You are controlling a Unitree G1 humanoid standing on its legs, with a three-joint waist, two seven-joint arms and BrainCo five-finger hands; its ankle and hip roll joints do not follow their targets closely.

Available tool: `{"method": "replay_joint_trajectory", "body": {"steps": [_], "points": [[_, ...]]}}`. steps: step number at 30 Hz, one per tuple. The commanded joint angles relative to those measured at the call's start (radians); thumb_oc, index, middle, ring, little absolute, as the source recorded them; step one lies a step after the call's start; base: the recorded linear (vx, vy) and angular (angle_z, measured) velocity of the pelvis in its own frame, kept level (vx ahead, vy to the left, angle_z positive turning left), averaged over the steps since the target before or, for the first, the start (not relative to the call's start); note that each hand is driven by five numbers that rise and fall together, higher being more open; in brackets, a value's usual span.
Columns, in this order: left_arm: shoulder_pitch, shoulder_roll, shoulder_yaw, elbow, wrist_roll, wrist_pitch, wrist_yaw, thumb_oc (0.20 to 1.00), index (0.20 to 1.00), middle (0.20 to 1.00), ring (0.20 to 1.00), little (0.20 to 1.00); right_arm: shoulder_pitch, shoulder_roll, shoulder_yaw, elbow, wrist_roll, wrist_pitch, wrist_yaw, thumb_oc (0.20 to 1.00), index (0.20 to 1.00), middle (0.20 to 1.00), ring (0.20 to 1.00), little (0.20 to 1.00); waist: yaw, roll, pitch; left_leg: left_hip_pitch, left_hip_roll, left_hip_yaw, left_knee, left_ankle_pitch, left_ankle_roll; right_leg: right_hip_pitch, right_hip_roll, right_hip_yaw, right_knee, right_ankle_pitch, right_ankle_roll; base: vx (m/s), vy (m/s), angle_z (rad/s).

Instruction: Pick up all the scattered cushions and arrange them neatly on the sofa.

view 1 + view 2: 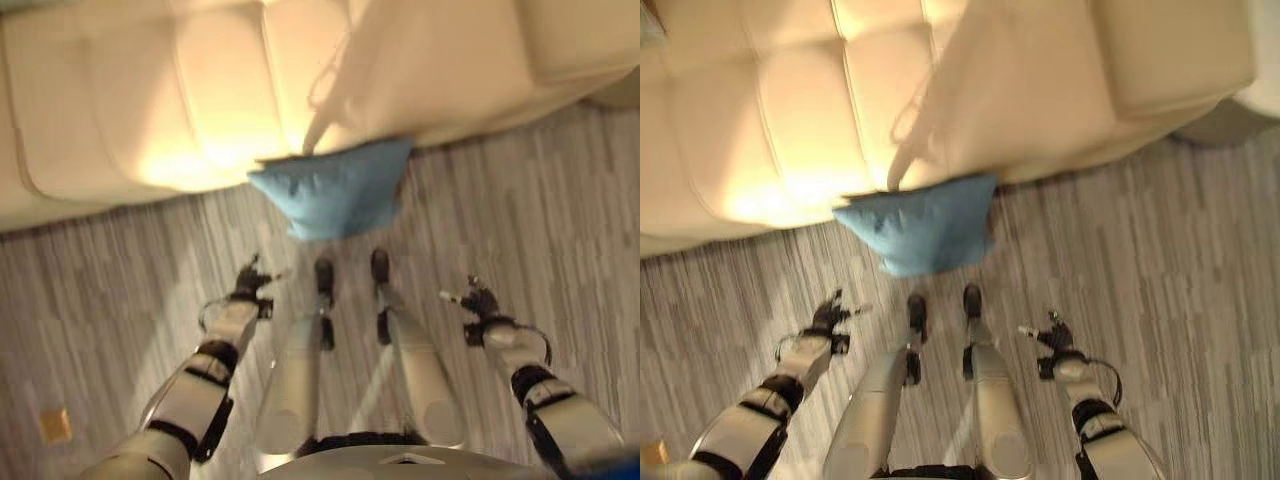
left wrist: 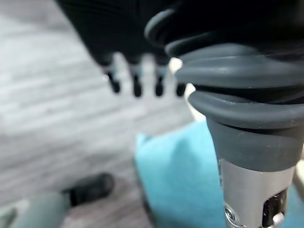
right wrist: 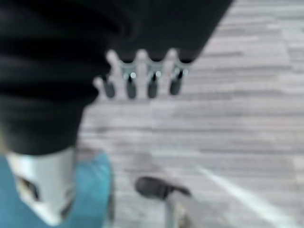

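blue cushion (image 1: 335, 190) on floor against cream sofa (image 1: 150, 100) | left hand (image 1: 250, 280), right hand (image 1: 478, 300): fingers straight, holding nothing

- A blue cushion (image 1: 920, 233) lies on the grey striped floor (image 1: 1180, 260), its far edge touching the front of the cream sofa (image 1: 790, 120).
- The left hand (image 1: 828, 318) hangs above the floor at the cushion's 7 o'clock, fingers relaxed, holding nothing.
- The right hand (image 1: 1052, 331) hangs at the cushion's 5 o'clock, fingers loose, likewise empty.
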Motion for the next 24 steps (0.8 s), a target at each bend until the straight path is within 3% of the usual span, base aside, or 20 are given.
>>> {"method": "replay_joint_trajectory", "body": {"steps": [1, 4, 8, 10, 11, 12, 13, 24], "points": [[0.097, -0.011, 0.011, -0.006, -0.064, -0.05, 0.087, 1.0, 1.0, 1.0, 1.0, 1.0, 0.099, -0.048, 0.015, -0.072, -0.018, -0.057, -0.111, 1.0, 1.0, 1.0, 1.0, 1.0, -0.001, 0.003, -0.177, -0.025, 0.007, -0.033, -0.028, 0.056, -0.085, -0.021, -0.021, 0.036, 0.073, -0.011, 0.092, -0.18, -0.111, 0.15], [-0.026, 0.014, 0.007, -0.056, -0.095, -0.082, 0.159, 1.0, 1.0, 1.0, 1.0, 1.0, -0.073, -0.082, 0.039, -0.153, -0.063, -0.11, -0.249, 1.0, 1.0, 1.0, 1.0, 1.0, 0.004, 0.03, -0.123, -0.219, 0.026, -0.063, 0.018, 0.091, -0.104, -0.224, -0.029, 0.027, 0.153, -0.009, 0.09, -0.17, -0.13, 0.13], [-0.156, 0.07, -0.002, -0.067, -0.154, -0.082, 0.146, 1.0, 1.0, 1.0, 1.0, 1.0, -0.223, -0.122, 0.057, -0.185, 0.007, -0.11, -0.236, 1.0, 1.0, 1.0, 1.0, 1.0, 0.003, 0.039, -0.089, -0.323, 0.038, -0.08, 0.044, 0.079, -0.126, -0.339, -0.038, 0.029, 0.219, -0.04, 0.093, -0.04, -0.084, 0.26], [-0.292, 0.13, -0.014, -0.086, -0.209, -0.092, 0.128, 1.0, 1.0, 1.0, 1.0, 1.0, -0.357, -0.156, 0.088, -0.215, 0.06, -0.114, -0.223, 1.0, 1.0, 1.0, 1.0, 1.0, -0.003, 0.039, -0.069, -0.441, 0.043, -0.08, 0.033, 0.135, -0.136, -0.461, -0.04, 0.03, 0.229, 0.0, 0.095, -0.06, -0.061, 0.15], [-0.31, 0.134, -0.02, -0.087, -0.217, -0.092, 0.127, 1.0, 1.0, 1.0, 1.0, 1.0, -0.373, -0.159, 0.094, -0.214, 0.068, -0.112, -0.221, 1.0, 1.0, 1.0, 1.0, 1.0, -0.006, 0.037, -0.074, -0.441, 0.041, -0.083, 0.035, 0.108, -0.14, -0.463, -0.041, 0.033, 0.237, -0.029, 0.099, -0.07, -0.017, 0.04], [-0.34, 0.143, -0.026, -0.084, -0.226, -0.093, 0.123, 1.0, 1.0, 1.0, 1.0, 1.0, -0.392, -0.16, 0.096, -0.209, 0.087, -0.113, -0.219, 1.0, 1.0, 1.0, 1.0, 1.0, -0.008, 0.036, -0.065, -0.469, 0.04, -0.08, 0.031, 0.141, -0.137, -0.489, -0.039, 0.032, 0.231, 0.0, 0.096, 0.07, -0.002, 0.03], [-0.363, 0.151, -0.033, -0.093, -0.232, -0.094, 0.121, 1.0, 1.0, 1.0, 1.0, 1.0, -0.406, -0.166, 0.098, -0.203, 0.1, -0.111, -0.211, 1.0, 1.0, 1.0, 1.0, 1.0, -0.01, 0.035, -0.072, -0.473, 0.036, -0.086, 0.03, 0.113, -0.141, -0.496, -0.04, 0.037, 0.239, -0.028, 0.1, 0.02, 0.006, 0.03], [-0.569, 0.164, -0.089, 0.005, -0.234, -0.04, 0.13, 1.0, 1.0, 1.0, 1.0, 1.0, -0.557, -0.182, 0.133, -0.138, 0.217, -0.104, -0.168, 1.0, 1.0, 1.0, 1.0, 1.0, -0.03, 0.023, -0.062, -0.612, 0.025, -0.062, 0.088, 0.092, -0.119, -0.627, -0.028, 0.064, 0.266, -0.023, 0.111, 0.03, 0.033, -0.02]]}}
